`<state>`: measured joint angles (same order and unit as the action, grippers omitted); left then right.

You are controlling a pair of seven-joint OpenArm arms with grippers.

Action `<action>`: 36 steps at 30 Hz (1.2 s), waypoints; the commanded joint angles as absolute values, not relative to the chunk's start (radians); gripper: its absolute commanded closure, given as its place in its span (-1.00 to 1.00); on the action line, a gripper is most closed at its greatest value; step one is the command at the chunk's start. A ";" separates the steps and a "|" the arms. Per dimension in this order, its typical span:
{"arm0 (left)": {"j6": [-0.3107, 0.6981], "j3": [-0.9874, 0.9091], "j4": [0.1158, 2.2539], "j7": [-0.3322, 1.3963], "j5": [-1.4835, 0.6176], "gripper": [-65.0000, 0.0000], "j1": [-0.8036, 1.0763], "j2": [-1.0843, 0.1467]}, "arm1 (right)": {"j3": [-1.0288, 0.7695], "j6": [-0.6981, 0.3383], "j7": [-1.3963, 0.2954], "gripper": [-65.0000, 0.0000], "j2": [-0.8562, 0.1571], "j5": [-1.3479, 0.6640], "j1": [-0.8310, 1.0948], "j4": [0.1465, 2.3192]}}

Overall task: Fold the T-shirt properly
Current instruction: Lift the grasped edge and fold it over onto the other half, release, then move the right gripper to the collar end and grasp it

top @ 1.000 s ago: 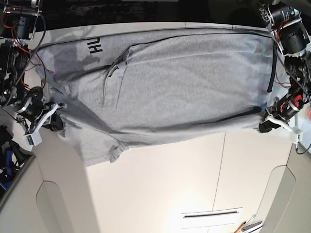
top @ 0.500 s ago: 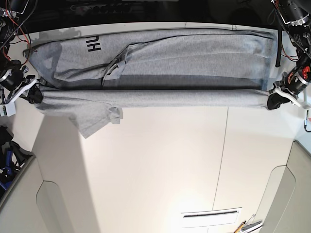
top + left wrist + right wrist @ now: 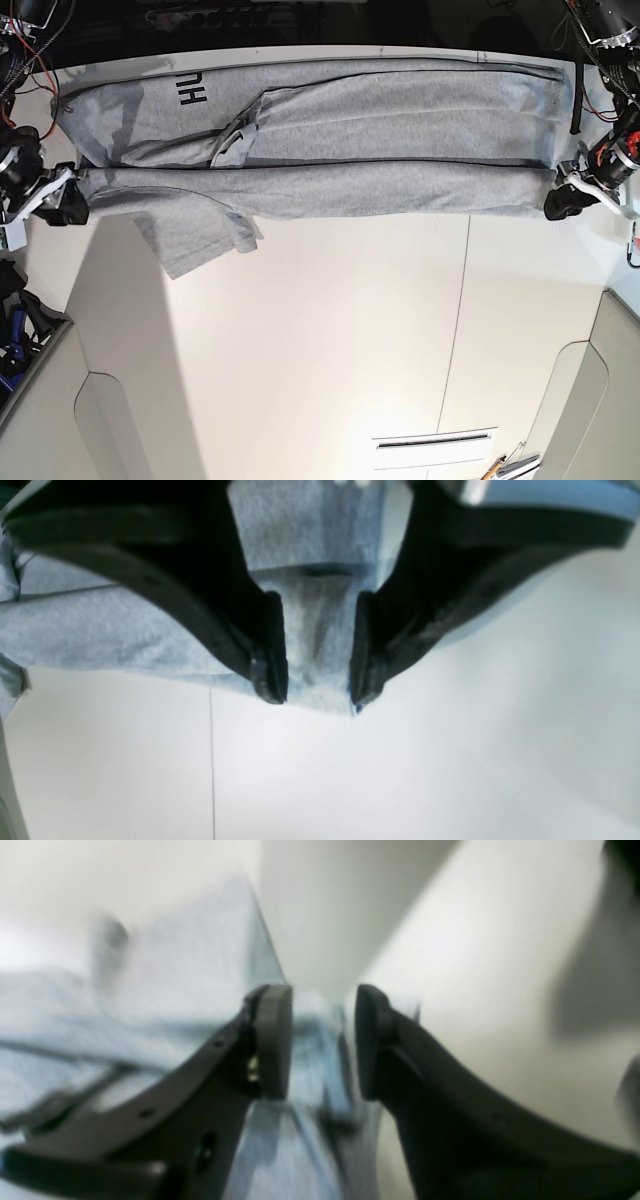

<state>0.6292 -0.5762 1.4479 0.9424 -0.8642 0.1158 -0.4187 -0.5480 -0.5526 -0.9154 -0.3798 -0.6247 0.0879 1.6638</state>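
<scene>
The heather-grey T-shirt (image 3: pixel 330 150) lies in a long band across the far part of the white table (image 3: pixel 320 330), its near half doubled over the far half. Black lettering (image 3: pixel 192 93) shows at the far left, and a sleeve (image 3: pixel 195 235) sticks out toward the front. My left gripper (image 3: pixel 558 207) sits at the band's right end. In the left wrist view its fingertips (image 3: pixel 315 697) stand apart over the cloth's edge (image 3: pixel 320 630). My right gripper (image 3: pixel 68 203) is at the left end, its fingertips (image 3: pixel 322 995) also apart with blurred grey cloth (image 3: pixel 315 1060) lying between them.
Arm bodies and cables crowd both far corners (image 3: pixel 25 60) (image 3: pixel 605 60). A seam (image 3: pixel 460 320) runs down the tabletop. A white slotted panel (image 3: pixel 435 450) lies near the front edge. Rounded grey panels (image 3: pixel 110 430) flank the front corners.
Both grippers have gone from shut to open at the shirt's ends. The lifted fold has settled flat onto the lower layer, and the dark gap under it has closed.
</scene>
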 commanded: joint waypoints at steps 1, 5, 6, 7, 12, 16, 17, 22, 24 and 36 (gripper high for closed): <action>0.645 -0.582 1.474 0.925 -0.896 0.25 0.102 -0.438 | -0.555 -0.554 -0.869 0.34 -0.402 -0.640 0.054 1.691; 0.645 -0.582 1.480 0.925 -0.909 0.25 0.100 -0.437 | -0.507 -0.554 -0.847 0.34 -0.402 -0.579 -0.031 1.676; 0.645 -0.582 1.480 0.925 -0.910 0.25 0.100 -0.438 | -0.479 -0.554 -0.838 0.29 -0.402 -0.546 -0.051 1.660; 0.645 -0.582 1.480 0.924 -0.910 0.25 0.099 -0.438 | -0.447 -0.554 -0.823 0.19 -0.402 -0.517 -0.071 1.634; 0.644 -0.582 1.480 0.920 -0.909 0.25 0.100 -0.437 | -0.263 -0.538 -0.703 -0.08 -0.401 -0.431 -0.168 1.420; 0.644 -0.582 1.480 0.920 -0.909 0.24 0.100 -0.437 | -0.138 -0.496 -0.647 -0.08 -0.401 -0.362 -0.255 1.211; 0.644 -0.582 1.480 0.920 -0.910 0.25 0.100 -0.437 | -0.115 -0.497 -0.644 -0.08 -0.400 -0.356 -0.274 1.165; 0.644 -0.582 1.480 0.920 -0.914 0.25 0.100 -0.437 | -0.047 -0.530 -0.645 -0.05 -0.386 -0.363 -0.313 1.053; 0.644 -0.582 1.480 0.920 -0.918 0.25 0.100 -0.437 | -0.044 -0.556 -0.657 0.13 -0.372 -0.372 -0.313 1.054; 0.644 -0.582 1.480 0.921 -0.916 0.25 0.100 -0.435 | -0.045 -0.554 -0.812 1.00 -0.332 -0.447 -0.303 1.264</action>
<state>0.6300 -0.5755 1.4609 0.9417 -0.8978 0.1104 -0.4156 -0.0410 -0.5480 -0.8402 -0.3210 -0.4259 -0.2741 1.2457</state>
